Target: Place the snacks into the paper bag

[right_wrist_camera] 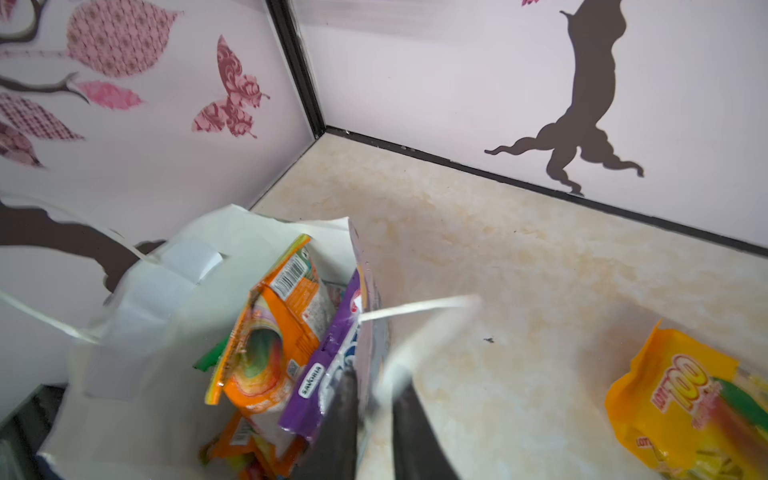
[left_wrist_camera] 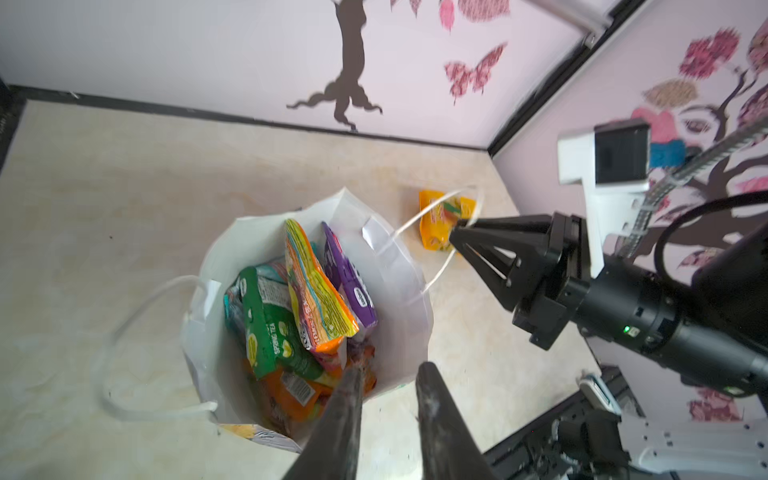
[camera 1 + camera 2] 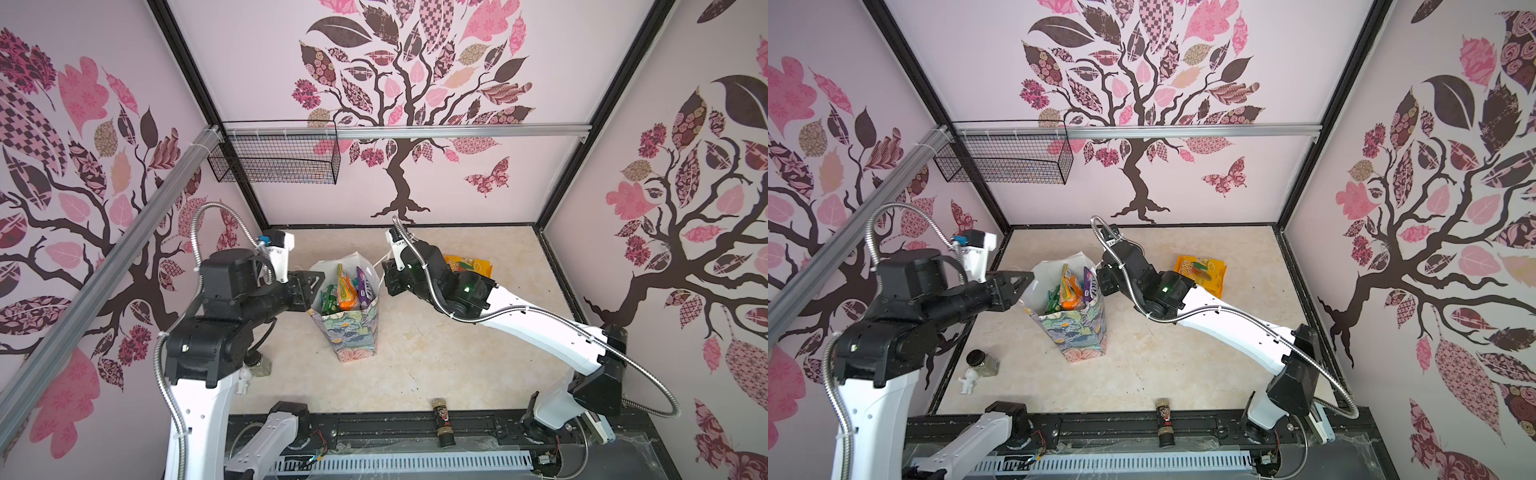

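The desk carries the paper bag upright near its middle with its mouth wide. Most of the snacks stand packed inside it on edge, green, orange and purple. One yellow packet lies flat on the desk, well apart from the bag and behind the right arm; by my reading it is the piece left to fetch. The left end effector hovers at the bag's rim, fingers a little apart and holding nothing. The right end effector has its fingers together right at the white cord handle; whether the cord is nipped I cannot tell. To do this well, the right arm should come clear of the cord first, so the light bag is not dragged over. It should then take the yellow packet by a sealed edge, since the glossy face will likely slip, and lower it edge-first along the white inner wall while the left steadies the rim
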You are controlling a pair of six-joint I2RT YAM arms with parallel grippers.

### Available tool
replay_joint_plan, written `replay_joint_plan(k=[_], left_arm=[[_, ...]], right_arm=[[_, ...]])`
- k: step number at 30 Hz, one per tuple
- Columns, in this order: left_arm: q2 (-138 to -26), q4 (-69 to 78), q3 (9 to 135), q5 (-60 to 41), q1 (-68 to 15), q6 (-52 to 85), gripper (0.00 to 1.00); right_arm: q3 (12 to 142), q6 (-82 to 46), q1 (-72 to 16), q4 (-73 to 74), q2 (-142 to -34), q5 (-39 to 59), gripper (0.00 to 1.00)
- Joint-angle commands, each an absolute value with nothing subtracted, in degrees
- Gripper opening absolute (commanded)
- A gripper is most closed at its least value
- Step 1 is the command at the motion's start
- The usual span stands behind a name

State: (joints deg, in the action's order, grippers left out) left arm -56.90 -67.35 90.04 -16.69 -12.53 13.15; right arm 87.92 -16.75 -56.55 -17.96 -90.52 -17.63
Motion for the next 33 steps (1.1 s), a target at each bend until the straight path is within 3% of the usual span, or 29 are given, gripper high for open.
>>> replay_joint_plan(k=[1,4,12,21,33], left_arm=[[-61.3,-70.3,89.6,-1.2,-21.1,12.2,0.21],[-65.3,-71.4,89.5,2.4,-22.7,12.1,0.11],[-69.7,-71.5,88.5,4.7,-22.8,12.0,0.00],[-74.3,-71.8,85.7,4.7,-22.9,11.2,0.00],[-81.3,-62.2,83.6,-4.1,-23.9,9.9,0.00]], right_arm=[[86.5,-17.0,-56.5,-12.9,-88.5,-14.1,0.00],[85.1,-16.9,-56.5,-12.4,-87.0,-14.1,0.00],[81.0,-16.5,-56.4,-9.7,-83.4,-14.4,0.00],[78.9,-16.6,-56.4,-8.0,-81.1,-13.0,0.00],[76.8,-16.6,-56.4,-5.7,-80.2,-11.4,0.00]])
